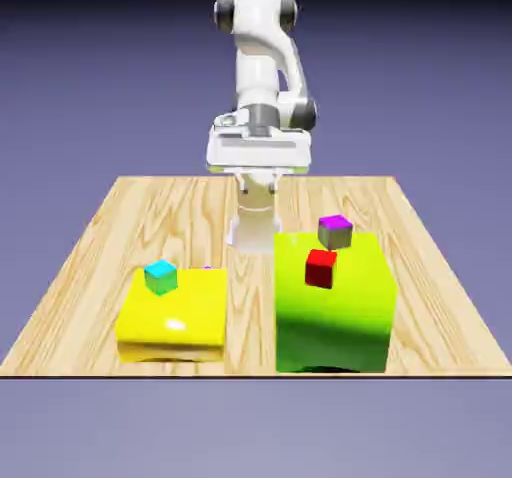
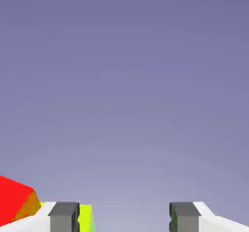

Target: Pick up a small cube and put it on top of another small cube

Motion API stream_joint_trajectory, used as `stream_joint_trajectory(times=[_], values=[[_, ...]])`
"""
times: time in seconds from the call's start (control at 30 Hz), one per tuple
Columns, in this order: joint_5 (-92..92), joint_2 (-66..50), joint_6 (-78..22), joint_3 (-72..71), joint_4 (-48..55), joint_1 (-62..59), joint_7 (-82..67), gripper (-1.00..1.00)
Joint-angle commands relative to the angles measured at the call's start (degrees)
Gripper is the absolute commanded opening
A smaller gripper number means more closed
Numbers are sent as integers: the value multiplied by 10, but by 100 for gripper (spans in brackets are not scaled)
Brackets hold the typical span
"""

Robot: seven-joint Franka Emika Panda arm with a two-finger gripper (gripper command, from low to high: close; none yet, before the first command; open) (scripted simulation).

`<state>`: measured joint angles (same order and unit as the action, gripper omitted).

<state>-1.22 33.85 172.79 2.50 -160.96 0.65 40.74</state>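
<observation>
Your fingers point(image 2: 124, 216) are spread, holding nothing; the magenta cube point(image 1: 207, 267) hides behind the yellow block point(image 1: 172, 316), beside the cyan cube point(image 1: 160, 277): expect a blind grasp to miss

Legible markings: none.
No text, label, brand, number or sign can be read on any surface in the exterior or hand view.

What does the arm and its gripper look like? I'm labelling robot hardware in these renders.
The arm is glossy white with rounded links and dark grey caps at the joints. The hand is a wide, flat white block with a grey patch on top. The gripper has two small, square grey fingers on white mounts. No cables or markings show.
</observation>
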Motion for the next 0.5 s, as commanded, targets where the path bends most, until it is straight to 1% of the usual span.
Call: stream_joint_trajectory(times=[0.0, 0.47], values=[[-10, 10, -10, 21, 0, 0, -14, 0], [-152, 148, -151, 311, 5, -5, -214, 0]])
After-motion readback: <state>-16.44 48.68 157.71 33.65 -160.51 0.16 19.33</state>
